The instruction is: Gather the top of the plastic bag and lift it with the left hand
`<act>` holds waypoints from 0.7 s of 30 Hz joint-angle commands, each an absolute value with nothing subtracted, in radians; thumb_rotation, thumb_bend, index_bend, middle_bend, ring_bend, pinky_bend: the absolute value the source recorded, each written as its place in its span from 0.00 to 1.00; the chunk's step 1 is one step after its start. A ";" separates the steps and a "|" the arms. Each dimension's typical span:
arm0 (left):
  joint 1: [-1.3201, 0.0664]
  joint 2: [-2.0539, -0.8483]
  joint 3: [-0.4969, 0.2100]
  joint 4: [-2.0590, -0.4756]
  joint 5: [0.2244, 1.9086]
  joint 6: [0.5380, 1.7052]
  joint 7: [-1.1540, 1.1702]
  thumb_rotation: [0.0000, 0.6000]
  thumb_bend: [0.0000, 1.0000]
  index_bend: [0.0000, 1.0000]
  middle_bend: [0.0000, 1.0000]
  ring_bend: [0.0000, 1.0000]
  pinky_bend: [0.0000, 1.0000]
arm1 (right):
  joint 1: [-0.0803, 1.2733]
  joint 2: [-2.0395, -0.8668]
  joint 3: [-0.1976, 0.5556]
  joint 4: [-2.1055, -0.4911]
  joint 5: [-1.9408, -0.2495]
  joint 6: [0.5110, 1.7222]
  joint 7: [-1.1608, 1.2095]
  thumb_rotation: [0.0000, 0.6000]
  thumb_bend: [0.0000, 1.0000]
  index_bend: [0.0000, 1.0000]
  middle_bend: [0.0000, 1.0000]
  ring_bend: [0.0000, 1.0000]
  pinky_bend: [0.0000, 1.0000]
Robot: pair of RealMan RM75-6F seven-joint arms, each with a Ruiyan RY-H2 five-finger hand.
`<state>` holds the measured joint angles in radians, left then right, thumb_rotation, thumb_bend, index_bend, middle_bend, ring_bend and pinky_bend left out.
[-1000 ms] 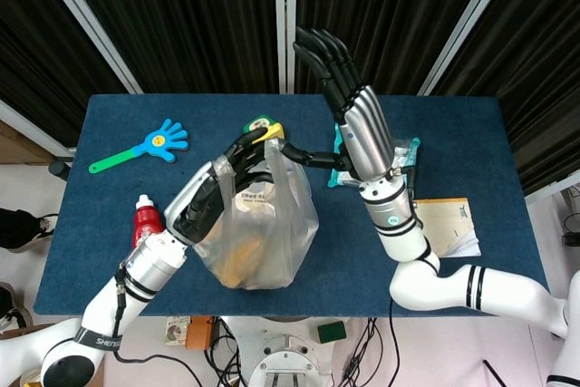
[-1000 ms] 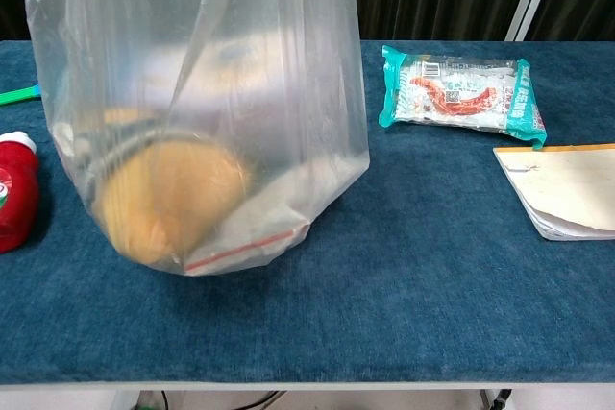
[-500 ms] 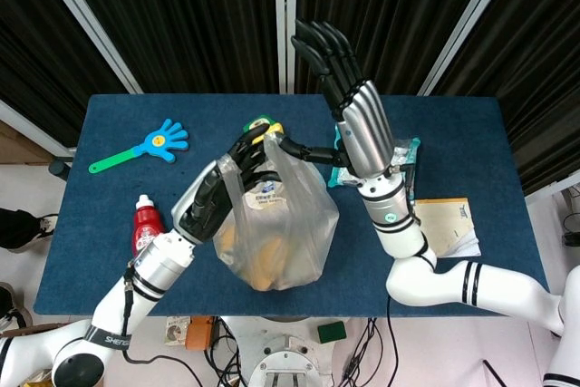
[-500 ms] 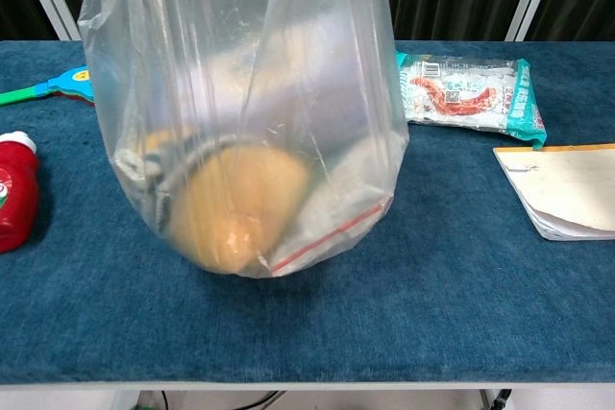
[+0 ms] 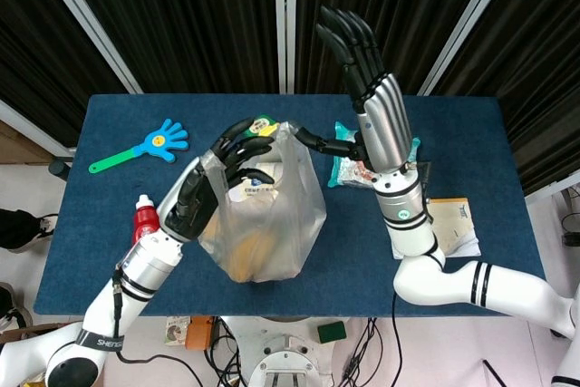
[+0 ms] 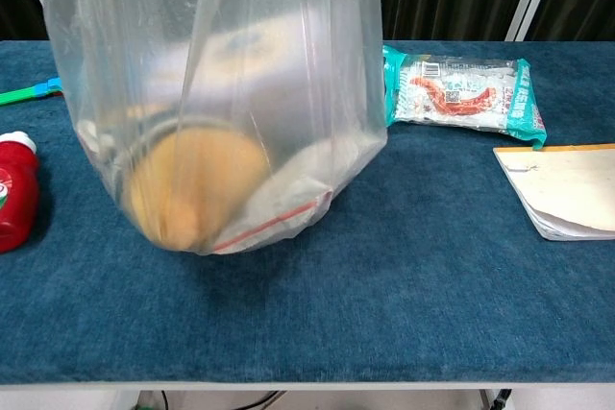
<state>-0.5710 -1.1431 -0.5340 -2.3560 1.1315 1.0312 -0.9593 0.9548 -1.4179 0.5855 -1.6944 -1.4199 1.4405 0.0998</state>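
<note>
My left hand (image 5: 232, 156) grips the gathered top of the clear plastic bag (image 5: 265, 217). The bag (image 6: 221, 112) hangs off the blue table (image 6: 432, 276) with a shadow beneath it. Inside it lie a round orange item (image 6: 187, 189) and a clear pouch with a red strip. My right hand (image 5: 373, 97) is raised to the right of the bag, its fingers spread and pointing up and the bag's right handle hooked on its thumb. Neither hand shows in the chest view.
A blue hand-shaped clapper (image 5: 150, 144) lies at the back left. A red bottle (image 6: 14, 189) stands left of the bag. A teal snack packet (image 6: 461, 93) and a notebook (image 6: 562, 189) lie to the right.
The hanging bag has swung back to the left with my left hand. My right hand has drifted right.
</note>
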 commanded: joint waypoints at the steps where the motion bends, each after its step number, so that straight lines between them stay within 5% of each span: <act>1: -0.564 -1.134 -0.532 -2.356 1.142 1.026 -0.972 0.32 0.08 0.11 0.22 0.16 0.36 | 0.955 -1.417 0.584 -1.693 -1.421 1.441 0.103 1.00 0.19 0.00 0.00 0.00 0.00; 21: -0.597 -1.101 -0.517 -2.356 1.124 0.970 -0.936 0.32 0.08 0.24 0.32 0.25 0.38 | 0.966 -1.422 0.572 -1.686 -1.416 1.429 0.106 1.00 0.19 0.00 0.00 0.00 0.00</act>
<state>-0.5887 -1.1042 -0.5166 -2.3560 1.1382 0.9759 -0.9464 0.9664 -1.4218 0.5722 -1.6855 -1.4153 1.4289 0.1057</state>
